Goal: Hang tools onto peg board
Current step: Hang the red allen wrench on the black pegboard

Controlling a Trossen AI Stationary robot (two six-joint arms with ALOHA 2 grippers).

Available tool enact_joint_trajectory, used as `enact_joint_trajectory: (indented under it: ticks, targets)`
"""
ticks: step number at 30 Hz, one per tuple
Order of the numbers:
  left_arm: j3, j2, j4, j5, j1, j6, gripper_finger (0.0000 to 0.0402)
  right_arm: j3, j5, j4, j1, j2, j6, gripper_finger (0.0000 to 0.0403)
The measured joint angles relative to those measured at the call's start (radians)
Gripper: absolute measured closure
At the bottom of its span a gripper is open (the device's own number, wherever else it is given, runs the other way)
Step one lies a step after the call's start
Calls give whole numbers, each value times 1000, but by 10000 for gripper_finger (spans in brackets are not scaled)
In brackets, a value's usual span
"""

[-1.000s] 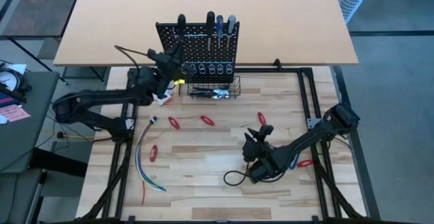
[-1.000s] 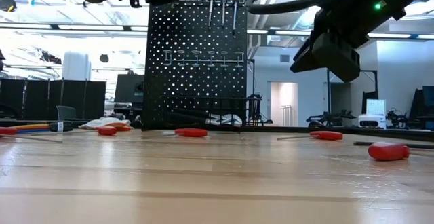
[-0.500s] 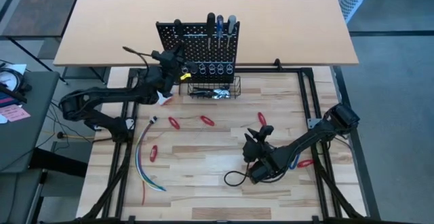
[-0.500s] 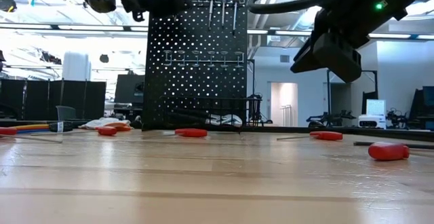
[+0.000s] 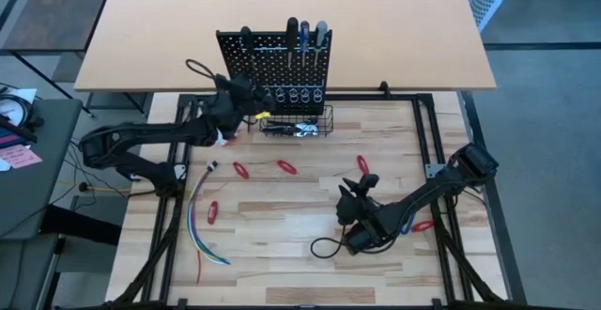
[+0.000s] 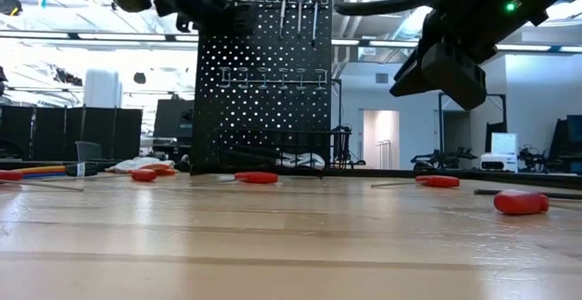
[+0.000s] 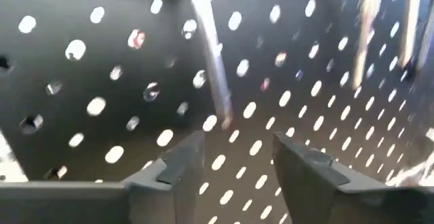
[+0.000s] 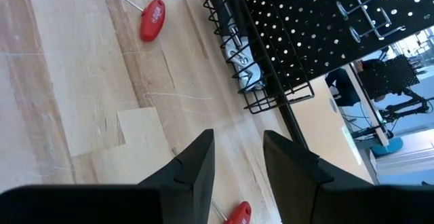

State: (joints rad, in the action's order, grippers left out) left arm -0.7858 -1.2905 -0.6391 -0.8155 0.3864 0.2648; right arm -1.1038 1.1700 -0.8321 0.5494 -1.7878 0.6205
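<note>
The black peg board (image 5: 272, 61) stands upright at the table's back, with several tools hung along its top, among them a black-handled screwdriver (image 5: 246, 34) at the left. My left gripper (image 5: 248, 106) is right at the board's left side. In the left wrist view it (image 7: 234, 163) is open and empty, and a metal shaft (image 7: 210, 61) hangs against the holes just beyond the fingers. Red-handled tools (image 5: 241, 170) (image 5: 286, 167) (image 5: 362, 163) lie on the table. My right gripper (image 5: 356, 193) hovers open over the table's middle right, holding nothing (image 8: 237, 163).
A black wire basket (image 5: 299, 122) is fixed to the board's foot. A bundle of coloured wires (image 5: 195, 221) and another red tool (image 5: 212, 211) lie front left. A white glove (image 5: 225, 139) is under the left arm. A red handle (image 5: 423, 224) lies beside the right arm.
My left gripper has opened and let go of the black-handled screwdriver, which now hangs at the board's top left. The right arm has not moved.
</note>
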Motion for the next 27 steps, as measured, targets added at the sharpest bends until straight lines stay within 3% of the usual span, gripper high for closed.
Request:
enact_joint_trajectory:
  ticks: [7, 11, 14, 18, 20, 24, 27]
  targets:
    - [161, 170, 35, 17, -44, -28, 226, 0, -22, 2, 20, 0, 15, 271]
    - [275, 298, 76, 146, -118, -70, 226, 0, -107, 50, -26, 0, -1, 271]
    - [341, 379, 134, 305, -176, -118, 227, 43, -273, 271, -85, 1, -173, 271]
    - [345, 447, 166, 476, -224, -131, 227, 143, -641, 759, -176, 0, -468, 271]
    - [344, 464, 163, 539, -253, -127, 227, 183, -753, 955, -214, 0, -519, 271]
    - [333, 479, 256, 569, -332, 0, 227, 211, -776, 1125, -271, 0, -518, 271]
    - [295, 479, 412, 511, -399, 67, 227, 211, -780, 1167, -300, 0, -485, 271]
